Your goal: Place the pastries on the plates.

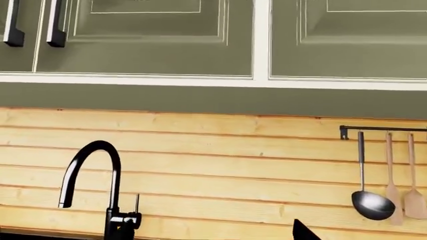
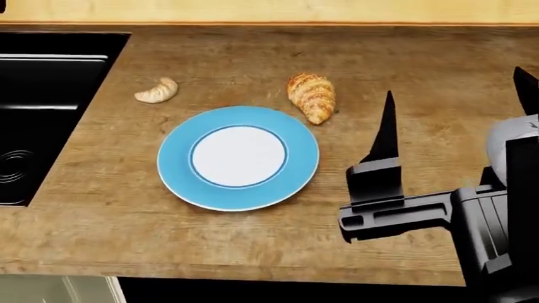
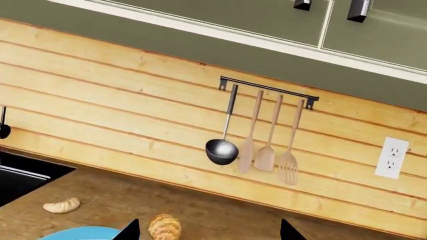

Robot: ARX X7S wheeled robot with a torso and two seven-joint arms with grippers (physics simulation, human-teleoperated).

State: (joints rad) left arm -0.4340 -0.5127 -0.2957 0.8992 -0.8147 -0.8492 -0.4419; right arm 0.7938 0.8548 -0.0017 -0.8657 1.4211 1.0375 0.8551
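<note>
A plump golden-brown croissant (image 2: 312,96) lies on the wooden counter just beyond the right rim of a sky-blue plate (image 2: 177,158) with a white centre. A small pale crescent roll (image 2: 158,91) lies beyond the plate's left side, near the sink. The plate holds nothing. My right gripper (image 2: 456,107) hovers open to the right of the croissant, empty. In the right wrist view the croissant (image 3: 164,228) sits just inside the left fingertip of that gripper (image 3: 209,232), with the roll (image 3: 61,205) and plate rim (image 3: 80,233) further off. My left gripper (image 1: 212,236) faces the wall, showing one fingertip (image 1: 301,233) far off centre.
A black sink (image 2: 50,113) is set into the counter at the left, with a black faucet (image 1: 100,185) behind it. A rail with a ladle and wooden utensils (image 3: 267,130) hangs on the plank wall, next to an outlet (image 3: 392,157). The counter's front edge (image 2: 252,271) runs near me.
</note>
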